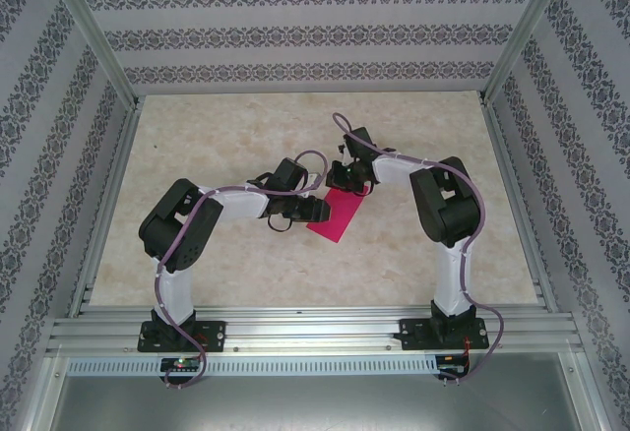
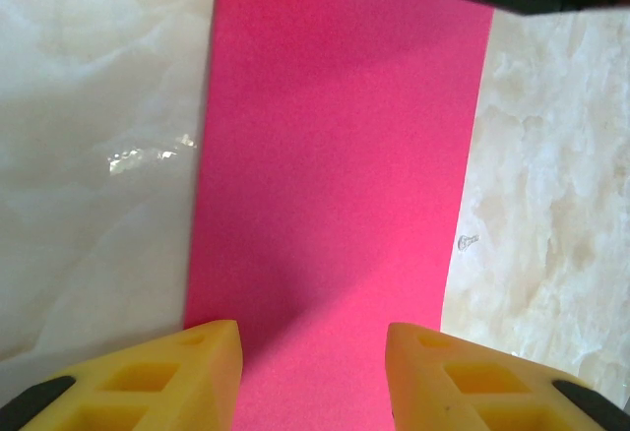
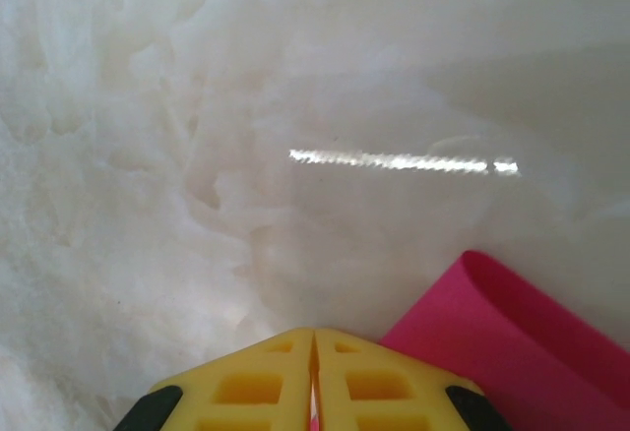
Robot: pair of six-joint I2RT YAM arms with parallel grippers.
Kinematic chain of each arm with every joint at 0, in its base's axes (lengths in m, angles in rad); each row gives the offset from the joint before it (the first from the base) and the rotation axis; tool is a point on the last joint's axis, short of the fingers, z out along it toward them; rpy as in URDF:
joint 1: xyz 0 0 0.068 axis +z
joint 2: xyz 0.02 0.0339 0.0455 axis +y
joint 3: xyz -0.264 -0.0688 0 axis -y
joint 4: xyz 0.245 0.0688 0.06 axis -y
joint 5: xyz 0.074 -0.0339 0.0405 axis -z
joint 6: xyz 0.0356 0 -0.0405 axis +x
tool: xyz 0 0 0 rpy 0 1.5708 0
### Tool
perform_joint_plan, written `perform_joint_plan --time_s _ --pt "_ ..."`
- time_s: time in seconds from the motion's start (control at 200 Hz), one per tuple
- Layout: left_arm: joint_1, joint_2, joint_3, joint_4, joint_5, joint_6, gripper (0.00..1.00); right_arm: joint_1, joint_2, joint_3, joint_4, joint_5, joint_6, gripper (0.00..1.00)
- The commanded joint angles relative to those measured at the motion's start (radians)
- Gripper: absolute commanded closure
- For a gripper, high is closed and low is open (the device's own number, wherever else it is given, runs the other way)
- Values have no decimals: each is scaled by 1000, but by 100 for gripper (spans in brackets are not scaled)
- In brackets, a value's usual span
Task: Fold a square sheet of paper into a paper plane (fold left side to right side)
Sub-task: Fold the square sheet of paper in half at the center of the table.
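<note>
Wallpapered walls (image 1: 295,47) box in a pale, marble-look worktop (image 1: 413,254) edged by aluminium rails (image 1: 315,328). The square sheet of paper (image 1: 336,216) lies tilted near the middle of the top view, between the two arms. In the left wrist view it reads as a long strip rather than a square. I judge it is already doubled over, left side onto right, with the crease not yet set: at the lower right of the right wrist view its edge is a rounded loop, not a sharp fold.

The right hand (image 3: 313,340) is pinched tight, with a sliver of pink between its yellow fingers (image 3: 256,382), so it seems to grip the paper at its upper end in the top view. The left hand (image 2: 311,340) is half spread over the strip's end at the bottom of its frame and grips nothing. Whether it touches the paper I cannot tell.

To do this step well, the right pinch should anchor both layers so that the edges line up. The left hand should then come down flat and stroke along the looped edge, away from the pinned end. Light pressure first would suit, since thin paper may skid or wrinkle on so smooth a worktop.
</note>
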Motion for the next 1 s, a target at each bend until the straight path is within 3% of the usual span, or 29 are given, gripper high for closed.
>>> perform_joint_plan --time_s 0.0,0.754,0.859,0.994 --pt "-27 87 -70 -119 -44 9 55 -58 6 3 -27 124 -34 90" --pt "-29 72 -77 -108 -33 6 54 -166 8 78 -41 123 -91 88" --pt "-28 60 -74 -97 -16 -3 51 -184 -46 102 -78 120 -118 84" --pt "-27 10 -60 -67 31 -31 49 -201 -177 40 -91 99 -131 69"
